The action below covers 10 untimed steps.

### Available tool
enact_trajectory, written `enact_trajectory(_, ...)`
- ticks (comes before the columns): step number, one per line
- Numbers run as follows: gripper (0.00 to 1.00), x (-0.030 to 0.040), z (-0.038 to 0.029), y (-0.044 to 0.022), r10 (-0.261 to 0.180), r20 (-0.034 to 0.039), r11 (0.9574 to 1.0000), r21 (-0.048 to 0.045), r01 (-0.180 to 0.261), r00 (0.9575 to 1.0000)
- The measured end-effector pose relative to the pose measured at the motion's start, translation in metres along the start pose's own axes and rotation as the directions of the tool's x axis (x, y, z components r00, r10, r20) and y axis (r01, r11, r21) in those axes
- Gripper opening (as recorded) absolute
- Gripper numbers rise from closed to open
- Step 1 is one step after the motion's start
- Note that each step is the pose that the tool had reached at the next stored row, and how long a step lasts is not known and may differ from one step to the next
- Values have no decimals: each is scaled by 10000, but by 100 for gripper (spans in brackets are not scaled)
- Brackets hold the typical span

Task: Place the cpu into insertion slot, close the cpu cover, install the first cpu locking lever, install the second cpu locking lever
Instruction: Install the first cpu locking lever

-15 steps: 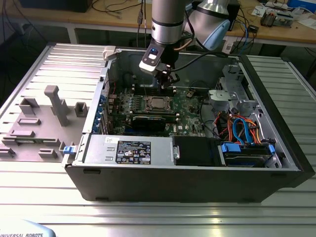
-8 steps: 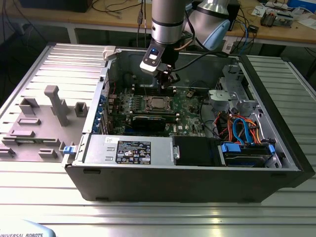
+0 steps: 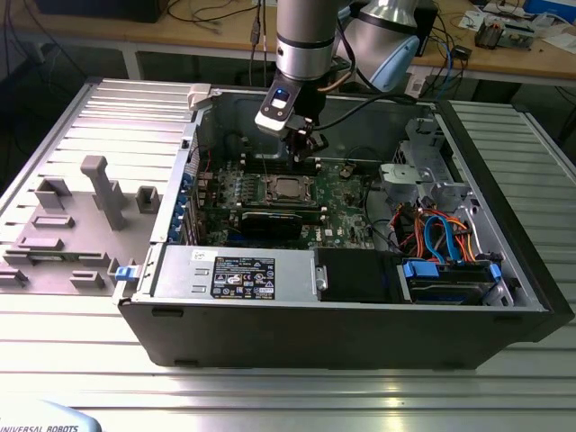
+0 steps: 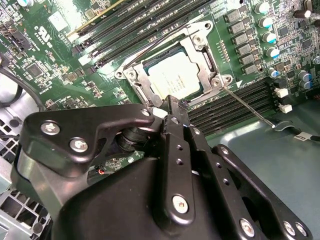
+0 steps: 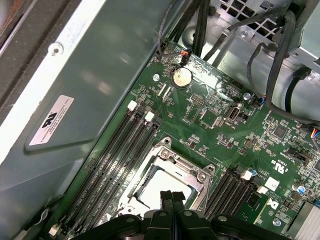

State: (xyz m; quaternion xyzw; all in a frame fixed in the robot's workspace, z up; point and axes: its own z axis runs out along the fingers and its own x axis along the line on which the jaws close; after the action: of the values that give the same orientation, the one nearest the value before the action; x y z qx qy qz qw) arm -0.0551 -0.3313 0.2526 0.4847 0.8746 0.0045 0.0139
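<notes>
Table: ribbed metal top (image 3: 288, 396), carrying the open computer case (image 3: 315, 337).
Power supply: silver box (image 3: 234, 270) along the case's near wall.
Insertion slot: on the green motherboard in the middle of the case (image 3: 273, 192).
Cpu: seated flat in the slot, silvery top showing (image 4: 174, 80).
Cpu cover: metal frame (image 4: 200, 55) lying down around the chip.
Locking lever: thin rod (image 4: 250, 107) angling out from a slot corner across the memory slots.
Gripper: black fingertips pressed together with nothing seen between them (image 4: 171, 102), at the slot's edge; contact cannot be told.
Arm: wrist (image 3: 306, 36) comes straight down, the gripper pointing down into the case.
</notes>
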Motion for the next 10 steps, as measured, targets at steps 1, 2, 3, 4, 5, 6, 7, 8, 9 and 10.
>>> enact_trajectory(1,11,0,0,0,-1,-1,10000,-1,1,10000)
enact_trajectory(2,11,0,0,0,-1,-1,10000,0,1,10000)
enact_trajectory(3,11,0,0,0,-1,0,10000,0,1,10000)
enact_trajectory(4,11,0,0,-1,-2,-1,10000,-1,2,10000)
enact_trajectory(5,11,-1,0,-2,-11,-1,10000,-2,11,10000)
enact_trajectory(6,11,-1,0,-2,-37,-1,10000,-1,37,10000)
enact_trajectory(7,11,0,0,-2,-166,-4,9999,-4,166,9999)
enact_trajectory(8,11,0,0,-3,-289,-6,9996,-5,289,9996)
enact_trajectory(9,11,0,0,-3,-542,-11,9985,-11,542,9985)
enact_trajectory(10,11,0,0,-3,-766,-16,9971,-15,766,9971)
